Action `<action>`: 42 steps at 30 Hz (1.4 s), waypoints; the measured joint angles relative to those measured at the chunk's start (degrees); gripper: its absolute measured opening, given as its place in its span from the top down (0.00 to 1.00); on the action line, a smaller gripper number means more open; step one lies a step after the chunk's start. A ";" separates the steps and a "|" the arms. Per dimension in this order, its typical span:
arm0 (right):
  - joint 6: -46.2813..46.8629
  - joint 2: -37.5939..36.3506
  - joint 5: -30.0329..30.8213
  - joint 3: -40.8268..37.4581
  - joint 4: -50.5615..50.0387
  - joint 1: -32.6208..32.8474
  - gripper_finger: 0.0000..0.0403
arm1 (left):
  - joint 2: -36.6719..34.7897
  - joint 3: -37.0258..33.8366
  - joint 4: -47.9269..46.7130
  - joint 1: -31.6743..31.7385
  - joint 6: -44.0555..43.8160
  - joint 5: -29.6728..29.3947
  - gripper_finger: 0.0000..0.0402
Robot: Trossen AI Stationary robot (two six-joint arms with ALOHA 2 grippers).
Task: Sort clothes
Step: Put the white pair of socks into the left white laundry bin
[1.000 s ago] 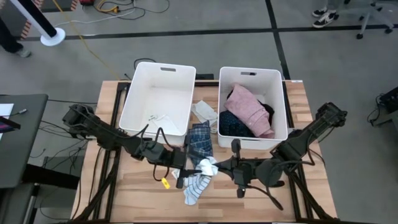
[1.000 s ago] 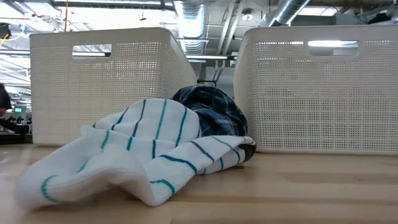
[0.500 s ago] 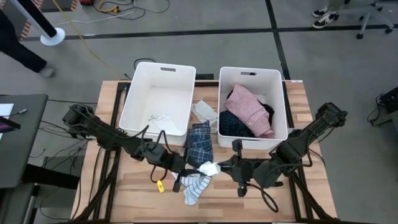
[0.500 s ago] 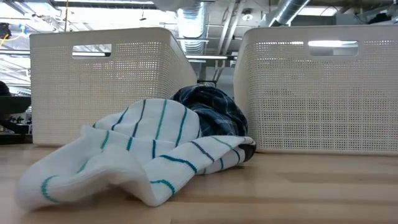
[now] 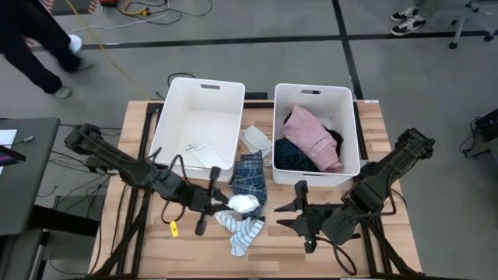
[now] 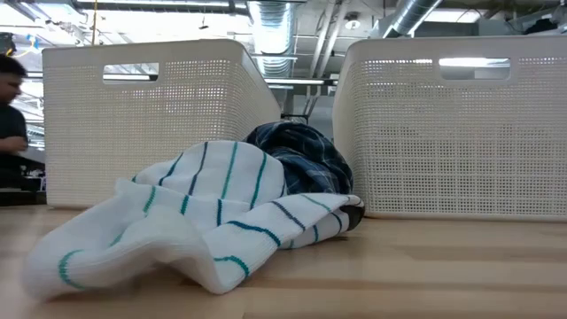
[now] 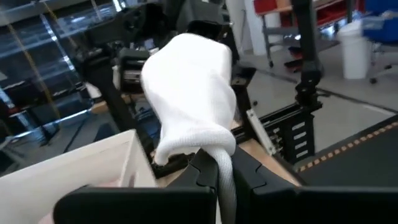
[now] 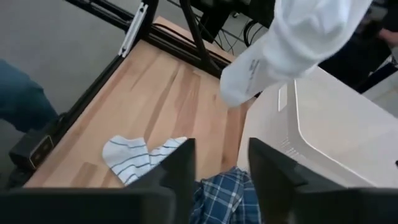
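Currently the left gripper (image 5: 222, 204) is closed on a white sock (image 5: 243, 204), raised above the desk (image 5: 272, 249). Right gripper (image 5: 284, 216) is open, empty. Pink garment (image 5: 311, 136) is binned; striped socks (image 5: 241, 232) and plaid garment (image 5: 250, 177) remain unsorted.

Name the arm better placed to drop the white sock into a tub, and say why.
Left. The left gripper is shut on the white sock, lifted off the table just in front of the left tub. The right gripper is open and empty, farther right, apart from the sock.
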 joint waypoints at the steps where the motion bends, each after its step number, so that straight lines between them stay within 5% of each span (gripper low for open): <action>1: 0.96 0.00 0.01 0.00 -0.11 -0.04 0.55 | -1.03 0.00 -1.71 -0.09 0.13 -0.84 1.00; 7: 7.46 0.00 0.04 0.00 -3.33 -0.08 0.37 | -7.98 0.00 -10.18 -0.24 1.68 -8.49 1.00; 14: 12.25 0.00 0.03 0.00 -6.71 1.53 0.36 | -16.40 0.00 -15.36 0.14 5.75 -18.61 1.00; 22: 16.31 0.00 0.02 0.00 -8.55 3.17 0.35 | -22.49 -0.02 -20.04 6.53 7.41 -23.21 1.00; 32: 18.43 0.00 0.02 -0.01 -8.63 4.14 0.35 | -23.84 -0.02 -28.43 19.69 6.59 -22.07 1.00; 42: 18.44 0.02 0.02 -0.50 -8.07 4.05 0.35 | -23.48 -0.04 -33.78 33.59 3.19 -12.51 1.00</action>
